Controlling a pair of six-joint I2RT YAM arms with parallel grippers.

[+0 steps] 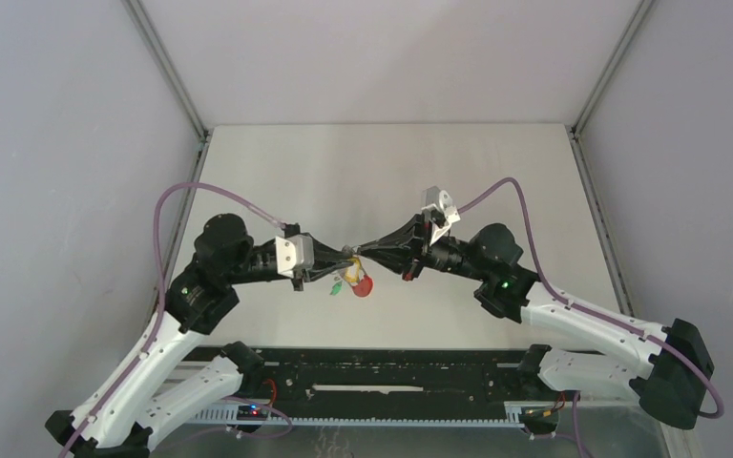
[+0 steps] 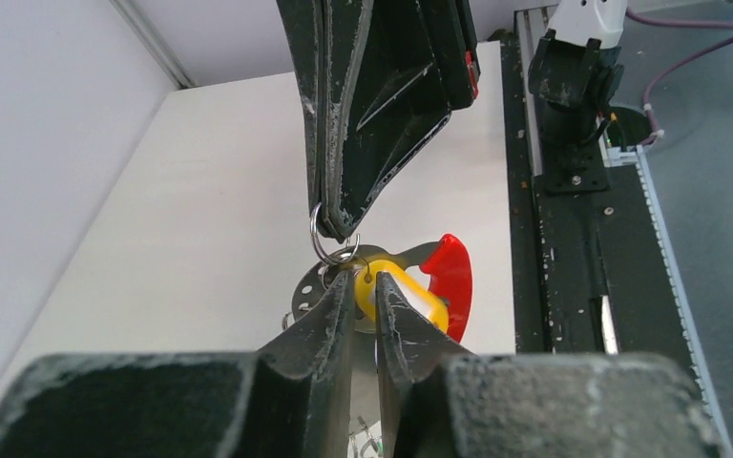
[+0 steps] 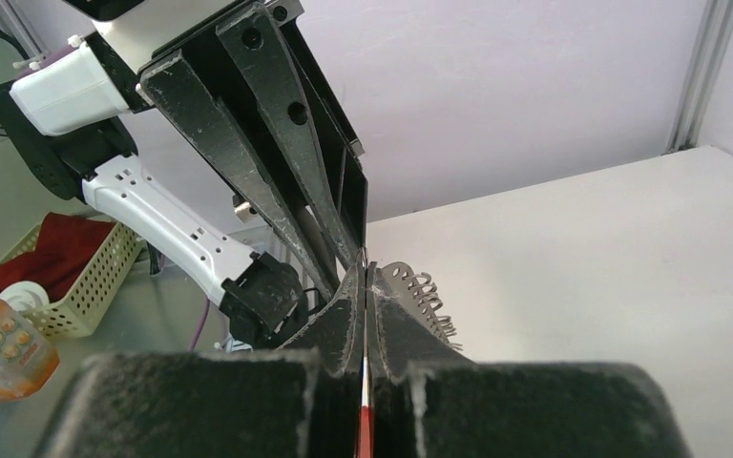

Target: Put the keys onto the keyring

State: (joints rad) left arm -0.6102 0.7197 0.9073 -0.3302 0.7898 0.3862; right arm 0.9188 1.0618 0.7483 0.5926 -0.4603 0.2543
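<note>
Both grippers meet above the middle of the table. My right gripper (image 1: pixel 362 250) (image 3: pixel 366 272) is shut on the keyring (image 1: pixel 363 286), a thin grey plate (image 2: pixel 307 291) with a red curved section (image 2: pixel 453 277) and a row of wire loops (image 3: pixel 422 292). In the left wrist view its fingers come down from above onto a small wire ring (image 2: pixel 329 240). My left gripper (image 1: pixel 347 253) (image 2: pixel 367 281) is closed to a narrow gap on the yellow-headed key (image 2: pixel 410 298) (image 1: pixel 350 276), right against the keyring. The green-headed key (image 1: pixel 335 288) dangles below.
A black rail (image 1: pixel 391 372) runs along the near table edge between the arm bases. Grey walls enclose the white table (image 1: pixel 382 172) on three sides. Off the table, the right wrist view shows a yellow basket (image 3: pixel 81 286) with red cloth and an orange bottle (image 3: pixel 0 348).
</note>
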